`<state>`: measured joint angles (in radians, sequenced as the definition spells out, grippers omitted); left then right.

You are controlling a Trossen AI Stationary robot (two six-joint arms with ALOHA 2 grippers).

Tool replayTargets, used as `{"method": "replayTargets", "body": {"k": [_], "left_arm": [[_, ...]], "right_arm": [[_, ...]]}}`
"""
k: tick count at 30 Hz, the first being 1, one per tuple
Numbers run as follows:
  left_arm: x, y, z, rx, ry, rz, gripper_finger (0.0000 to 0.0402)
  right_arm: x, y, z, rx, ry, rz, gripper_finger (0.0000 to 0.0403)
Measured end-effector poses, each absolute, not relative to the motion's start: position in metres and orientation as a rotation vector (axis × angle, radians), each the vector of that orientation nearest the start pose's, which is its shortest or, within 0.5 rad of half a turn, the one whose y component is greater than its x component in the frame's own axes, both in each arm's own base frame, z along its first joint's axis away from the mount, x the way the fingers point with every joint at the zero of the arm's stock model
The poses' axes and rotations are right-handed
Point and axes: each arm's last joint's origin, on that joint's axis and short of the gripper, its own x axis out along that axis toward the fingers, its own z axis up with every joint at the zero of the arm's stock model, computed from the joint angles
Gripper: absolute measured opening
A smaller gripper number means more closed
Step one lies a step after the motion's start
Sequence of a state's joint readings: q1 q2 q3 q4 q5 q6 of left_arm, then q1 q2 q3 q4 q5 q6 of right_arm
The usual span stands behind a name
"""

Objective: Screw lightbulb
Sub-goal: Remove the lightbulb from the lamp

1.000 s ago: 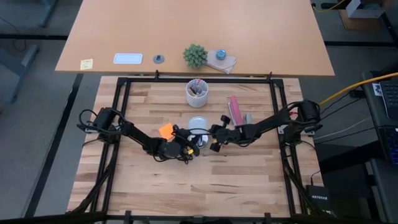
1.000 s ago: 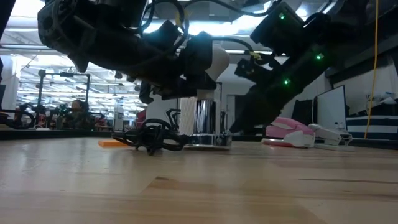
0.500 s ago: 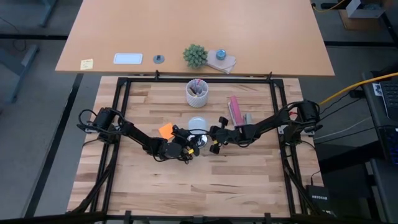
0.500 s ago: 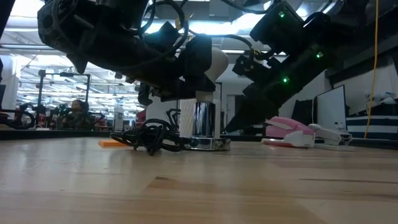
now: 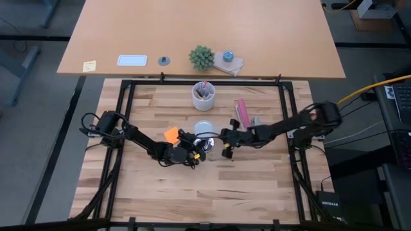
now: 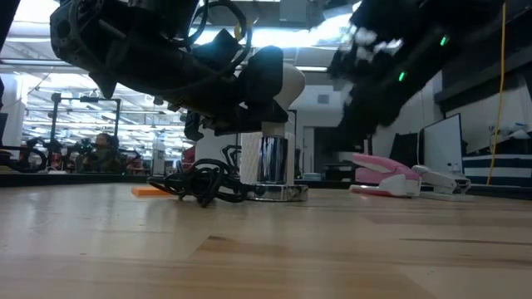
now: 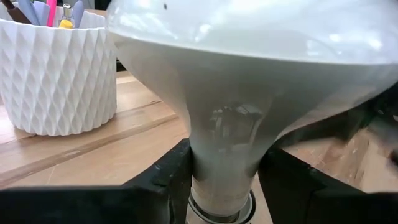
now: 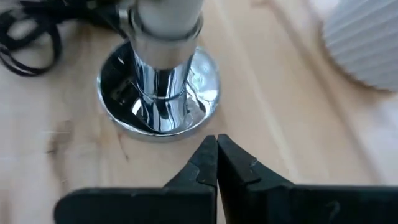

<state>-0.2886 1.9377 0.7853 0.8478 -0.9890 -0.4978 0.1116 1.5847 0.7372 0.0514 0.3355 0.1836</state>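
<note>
The left gripper (image 5: 192, 151) sits near the middle of the workbench (image 5: 154, 192), its two dark fingers (image 7: 155, 186) clamped on the narrow neck of the lightbulb (image 7: 249, 74). In the left wrist view the bulb's white funnel widens away from the fingers and its greyish base (image 7: 217, 205) shows between them. In the low view the bulb (image 6: 283, 83) stands upright, wide end up, directly over the chrome lamp socket (image 6: 270, 162), whose round silvery base (image 6: 278, 193) rests flat on the wood. From above, the bulb's rounded white top (image 5: 203, 128) shows just beyond the left gripper, toward the far edge of the bench.

The right gripper (image 5: 226, 142) is just beside the socket on its right-hand side, apart from it. In the right wrist view its fingers (image 8: 214, 165) are pressed together on nothing, their tips pointing at the rim of the chrome fitting (image 8: 158, 87), with the bulb's neck (image 8: 168, 15) entering the top of the chrome stem.

A tangle of black cord (image 6: 204, 184) lies on the wood just beside the socket base, and an orange sticky note (image 5: 171, 135) lies close to the left arm. A white faceted cup of pens (image 5: 204, 96) stands near the far edge of the bench, well behind the bulb. A pink stapler (image 5: 243, 113) lies to the right of the bulb. On the desk beyond the bench are a small green plant (image 5: 201, 57) and a yellow note (image 5: 89, 65).
</note>
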Motion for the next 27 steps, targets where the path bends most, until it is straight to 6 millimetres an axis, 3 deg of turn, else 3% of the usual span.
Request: {"method": "replayTargets", "body": {"k": [7, 10, 12, 16, 20, 23, 27], "left_arm": [[0.341, -0.076, 0.125, -0.290, 0.071, 0.736, 0.0150], [0.341, -0.076, 0.125, -0.290, 0.071, 0.736, 0.0151], [0.341, -0.076, 0.125, -0.289, 0.071, 0.736, 0.0151], [0.341, -0.076, 0.125, -0.289, 0.072, 0.736, 0.0151], [0.341, -0.076, 0.125, -0.289, 0.072, 0.736, 0.0152], [0.341, -0.076, 0.125, -0.290, 0.072, 0.737, 0.0152], [0.341, -0.076, 0.125, -0.292, 0.071, 0.737, 0.0152]], "right_arm": [[0.243, 0.018, 0.224, 0.010, 0.728, -0.283, 0.0003], [0.219, 0.014, 0.236, 0.064, 0.650, -0.311, 0.0003], [0.208, 0.013, 0.222, 0.131, 0.523, -0.330, 0.0003], [0.190, 0.012, 0.167, 0.270, 0.277, -0.259, 0.0003], [0.177, 0.008, 0.144, 0.397, 0.109, -0.335, 0.0003], [0.185, 0.008, 0.137, 0.404, 0.145, -0.369, 0.0003], [0.217, 0.013, 0.139, 0.372, 0.188, -0.329, 0.0003]]}}
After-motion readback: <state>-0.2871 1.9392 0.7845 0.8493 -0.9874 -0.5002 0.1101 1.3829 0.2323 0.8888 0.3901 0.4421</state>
